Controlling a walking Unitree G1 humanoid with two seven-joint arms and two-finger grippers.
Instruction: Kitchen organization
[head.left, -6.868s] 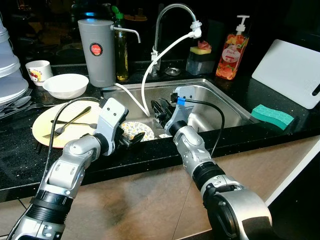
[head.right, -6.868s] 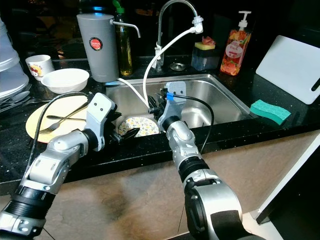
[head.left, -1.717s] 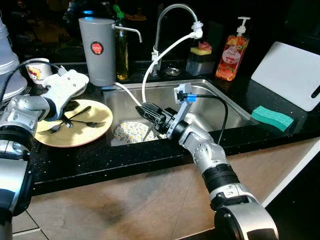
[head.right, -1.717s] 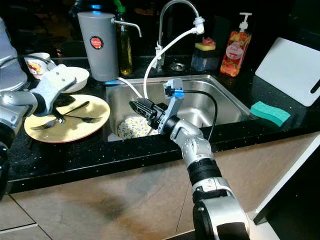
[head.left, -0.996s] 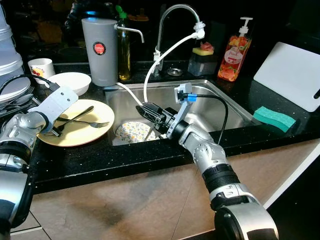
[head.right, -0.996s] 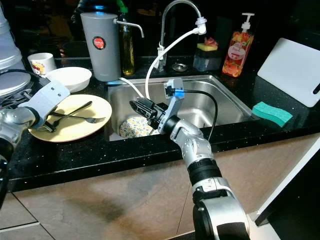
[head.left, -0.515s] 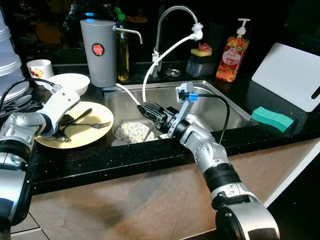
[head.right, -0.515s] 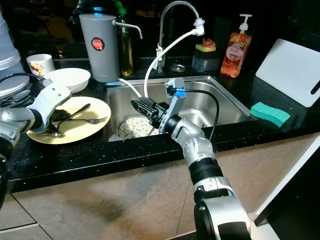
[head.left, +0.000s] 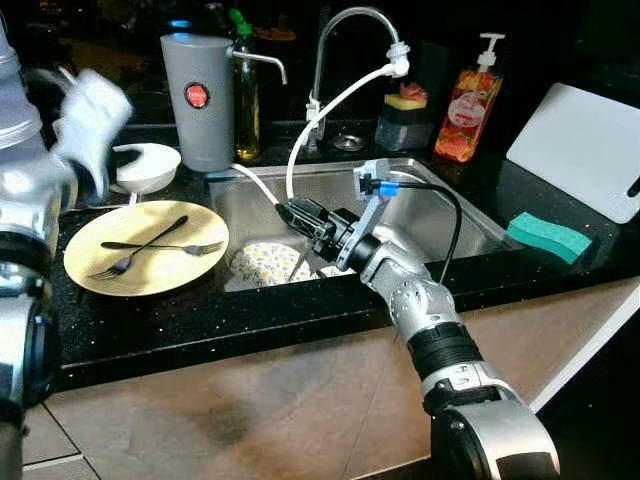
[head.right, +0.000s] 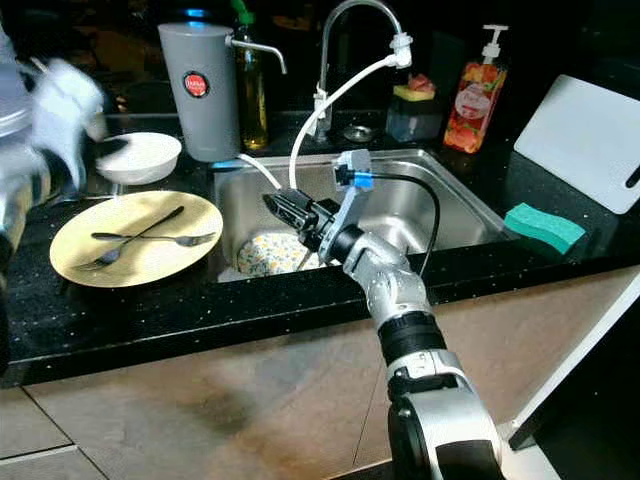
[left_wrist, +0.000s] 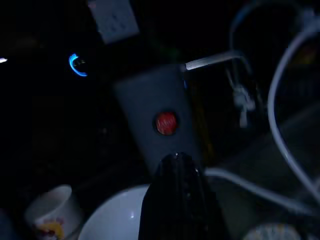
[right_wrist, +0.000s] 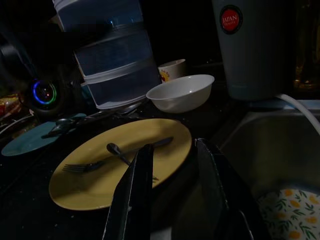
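A yellow plate (head.left: 70, 255) lies on the black counter left of the sink, with two forks crossed on it. My left arm (head.left: 88, 118) is raised above the plate's far left side and is blurred. In its wrist view the left gripper (left_wrist: 175, 162) looks shut, with nothing in it, pointing over the white bowl (left_wrist: 117, 215) toward the grey jug (left_wrist: 160, 117). My right gripper (head.left: 293, 212) hovers open over the sink (head.left: 440, 200), above a floral plate (head.left: 262, 266) on the sink floor. Nothing is between its fingers (right_wrist: 137, 185).
A white bowl (head.left: 150, 165), a small cup (right_wrist: 172, 69) and stacked containers (right_wrist: 115, 65) stand behind the yellow plate. A tap (head.left: 345, 20) with a white hose, an oil bottle (head.left: 245, 95), a soap dispenser (head.left: 470, 95), a green sponge (head.left: 545, 233) and a white cutting board (head.left: 585, 145) surround the sink.
My left arm has swung up and away from the yellow plate toward the white bowl, blurred in motion. The two forks stay on the plate. The right gripper holds over the sink.
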